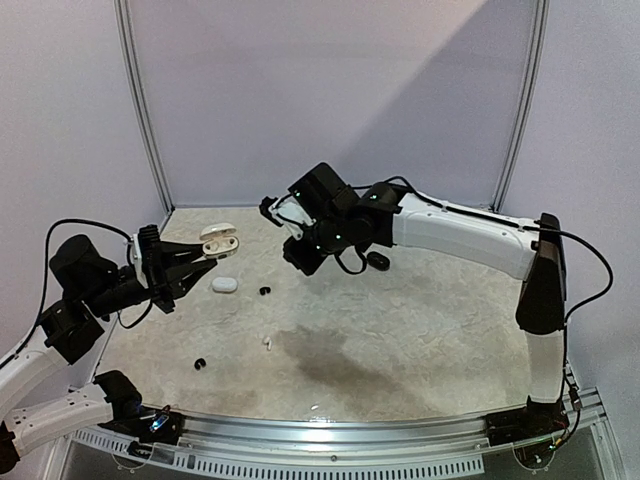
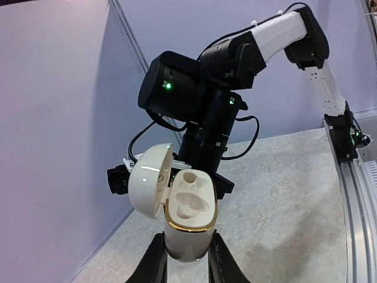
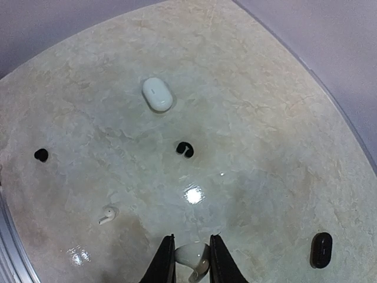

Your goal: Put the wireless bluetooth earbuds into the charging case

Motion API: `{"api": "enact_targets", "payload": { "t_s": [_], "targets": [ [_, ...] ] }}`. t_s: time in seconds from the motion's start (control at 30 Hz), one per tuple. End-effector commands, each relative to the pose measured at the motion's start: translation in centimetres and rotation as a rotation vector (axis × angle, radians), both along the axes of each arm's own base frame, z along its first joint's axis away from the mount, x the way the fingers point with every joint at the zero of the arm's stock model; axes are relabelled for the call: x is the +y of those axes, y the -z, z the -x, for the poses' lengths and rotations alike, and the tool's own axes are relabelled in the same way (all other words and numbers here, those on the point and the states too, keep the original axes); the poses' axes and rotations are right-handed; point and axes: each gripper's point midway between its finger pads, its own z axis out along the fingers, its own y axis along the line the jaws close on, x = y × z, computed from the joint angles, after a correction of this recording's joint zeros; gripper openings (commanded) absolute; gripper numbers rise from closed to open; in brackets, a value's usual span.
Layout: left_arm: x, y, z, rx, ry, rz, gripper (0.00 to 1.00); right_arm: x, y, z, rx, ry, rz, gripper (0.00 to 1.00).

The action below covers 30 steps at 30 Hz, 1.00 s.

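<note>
- Where the left arm leans in over the table (image 1: 430,330), the left gripper (image 2: 187,247) is clamped on the lower half of the open white charging case (image 2: 188,221). The case is lifted clear of the surface, upright, with a gold rim. Its lid is swung to the back and two moulded wells show.
- Near-left black earbud (image 1: 200,363): lies on the table towards the near edge, apart from the rest.
- Closed white case (image 1: 224,284): flat on the table, just below the raised case in the top view.
- Central black earbud (image 1: 265,291): on the table, near the closed white case on its right.
- Loose white earbud (image 1: 267,342): on the table, nearer the arm bases than the central black earbud.
- Right gripper (image 3: 191,259): hangs above the middle of the table. Its fingers are drawn narrow and pinch the held white earbud (image 3: 191,254), which is off the surface.
- Black case (image 1: 378,260): closed, on the table under the right arm's forearm.
</note>
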Motion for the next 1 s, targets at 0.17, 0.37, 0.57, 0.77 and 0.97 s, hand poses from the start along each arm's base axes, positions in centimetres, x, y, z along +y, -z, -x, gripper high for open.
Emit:
{"api": "enact_targets", "payload": {
  "t_s": [0.17,0.37,0.57,0.77,0.97],
  "targets": [
    [-0.2,-0.2,0.9,-0.082,0.049,-0.02,0.0,-5.9,1.5,-3.0,0.0,0.361,0.044,0.06],
    [-0.5,0.2,0.4,0.081,0.058,0.038,0.0,-6.0,0.1,-2.3,0.023,0.382,-0.083,0.06],
    [-0.8,0.6,0.0,0.332,0.075,0.167,0.0,-4.6,-7.8,-0.8,-0.048,0.266,-0.313,0.06],
    [-0.7,-0.1,-0.4,0.332,0.06,0.186,0.0,-2.5,-17.8,3.3,-0.213,0.071,-0.538,0.05],
    [-0.7,-0.9,-0.6,0.345,0.059,0.218,0.0,0.9,-23.7,9.2,-0.3,-0.191,-0.7,0.05]
  ]
}}
